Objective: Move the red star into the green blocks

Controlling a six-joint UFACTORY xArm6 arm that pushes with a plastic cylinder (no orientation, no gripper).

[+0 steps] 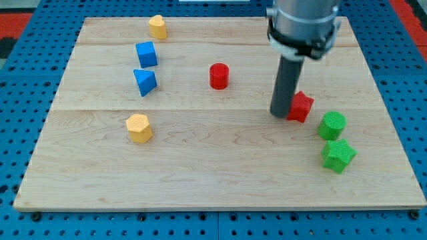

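Observation:
The red star (301, 107) lies at the view's right, partly hidden by my rod. My tip (280, 115) touches the star's left side. A green cylinder (331, 125) stands just right of and below the star, with a small gap between them. A green star (339, 155) lies right below the green cylinder, almost touching it.
A red cylinder (219, 76) stands left of my tip. A blue cube (147, 54) and a blue triangular block (145, 81) are at the upper left. A yellow block (157, 27) sits at the top and a yellow hexagonal block (139, 128) at the left. The wooden board (213, 180) ends just right of the green blocks.

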